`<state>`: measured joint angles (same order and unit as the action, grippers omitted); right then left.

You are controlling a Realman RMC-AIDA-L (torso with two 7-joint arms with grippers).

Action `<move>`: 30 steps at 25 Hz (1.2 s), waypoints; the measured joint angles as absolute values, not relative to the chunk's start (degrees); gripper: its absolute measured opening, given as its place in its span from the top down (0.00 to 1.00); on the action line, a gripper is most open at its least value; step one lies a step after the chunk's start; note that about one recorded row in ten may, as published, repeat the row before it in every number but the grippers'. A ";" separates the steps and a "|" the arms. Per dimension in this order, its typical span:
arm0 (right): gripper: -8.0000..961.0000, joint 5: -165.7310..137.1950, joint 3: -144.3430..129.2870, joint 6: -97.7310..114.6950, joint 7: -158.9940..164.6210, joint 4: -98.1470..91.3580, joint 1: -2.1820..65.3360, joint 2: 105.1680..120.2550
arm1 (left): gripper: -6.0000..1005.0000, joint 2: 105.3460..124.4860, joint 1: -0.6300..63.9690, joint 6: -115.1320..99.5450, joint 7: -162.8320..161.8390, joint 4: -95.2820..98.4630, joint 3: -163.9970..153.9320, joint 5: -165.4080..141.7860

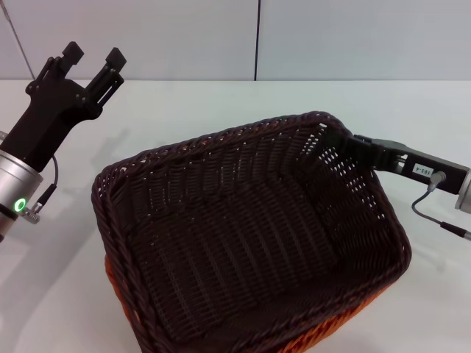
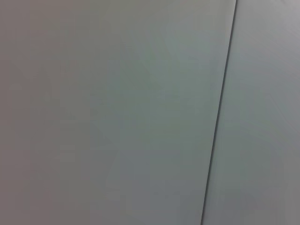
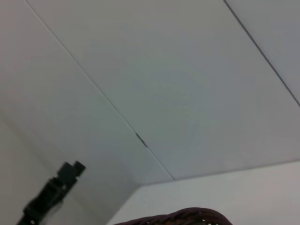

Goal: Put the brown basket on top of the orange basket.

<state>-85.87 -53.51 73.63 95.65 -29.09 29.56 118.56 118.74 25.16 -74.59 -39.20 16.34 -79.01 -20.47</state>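
Head view shows the brown basket (image 1: 250, 235) nested on the orange basket (image 1: 324, 334) on the white bench (image 1: 184, 110), the right gripper (image 1: 340, 141) with jaws clamped on its far right rim corner, while the left gripper (image 1: 93, 57) hangs raised well left, jaws parted.

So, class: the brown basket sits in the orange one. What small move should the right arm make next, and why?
Probably open the jaws and back away: the brown basket already sits nested on the orange basket, with the right gripper at its far rim.
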 joint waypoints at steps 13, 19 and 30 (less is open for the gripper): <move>0.75 -91.04 -53.10 73.04 98.45 -33.39 29.01 118.48 | 0.19 118.74 25.19 -74.62 -39.20 16.26 -79.01 -20.48; 0.59 -90.50 -52.04 78.46 96.20 -36.15 28.38 118.52 | 0.19 118.74 25.47 -74.12 -39.16 15.68 -78.95 -20.48; 0.23 -89.98 -42.05 87.04 97.27 -42.84 24.07 118.30 | 0.19 118.69 25.21 -73.92 -39.02 15.64 -78.82 -19.80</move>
<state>-89.98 -42.05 87.04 97.28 -42.84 24.07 118.30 118.69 25.21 -73.92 -39.02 15.64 -78.82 -19.80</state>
